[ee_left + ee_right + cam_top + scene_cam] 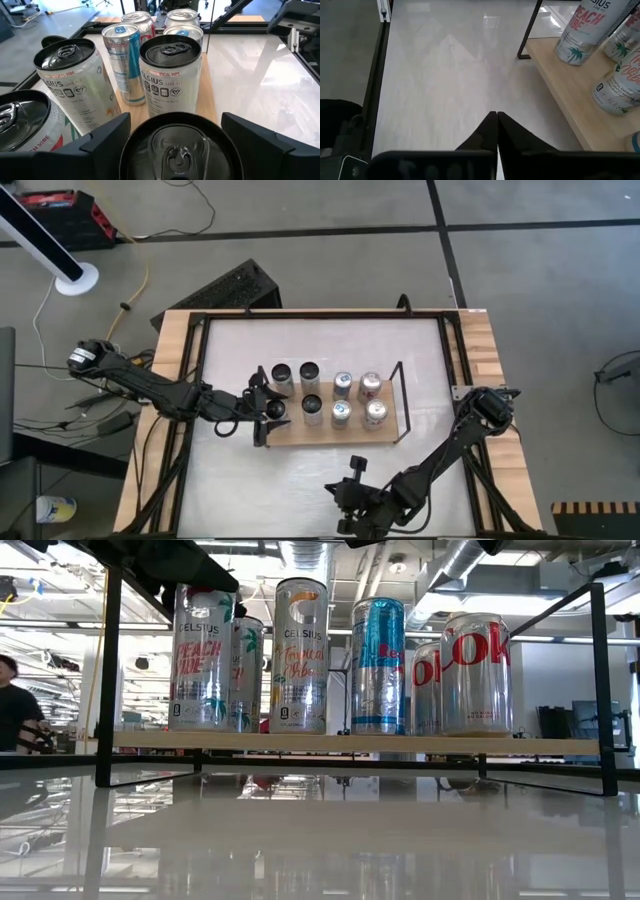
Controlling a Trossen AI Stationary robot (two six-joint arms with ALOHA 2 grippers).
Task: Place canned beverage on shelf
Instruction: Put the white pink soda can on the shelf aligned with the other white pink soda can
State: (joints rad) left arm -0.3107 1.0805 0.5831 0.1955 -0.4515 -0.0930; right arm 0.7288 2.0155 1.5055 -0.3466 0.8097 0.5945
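A pale table (320,470) with a wooden rim and a black frame fills the view from above. Near its middle stands one shelf (390,435) — a low wooden board with thin black wire ends.

On the shelf stand eight cans in two rows of four. Four have dark tops and sit toward the left arm's end; four have silver tops, toward the other end. From table height, the labels read Celsius on the tall white ones, with a blue-and-silver slim can (378,665) and two red-lettered cans (476,673) beside them.

Two dark arms reach over the table. The left gripper (268,410) is at the shelf's end, its fingers (102,140) spread wide on either side of a dark-topped can (177,147) that stands on the board in the row nearer the right arm. The fingers are close to the can's sides; whether they touch it cannot be told.

The right gripper (496,122) waits low over bare table near the table's front edge, its jaws pressed together and holding nothing.
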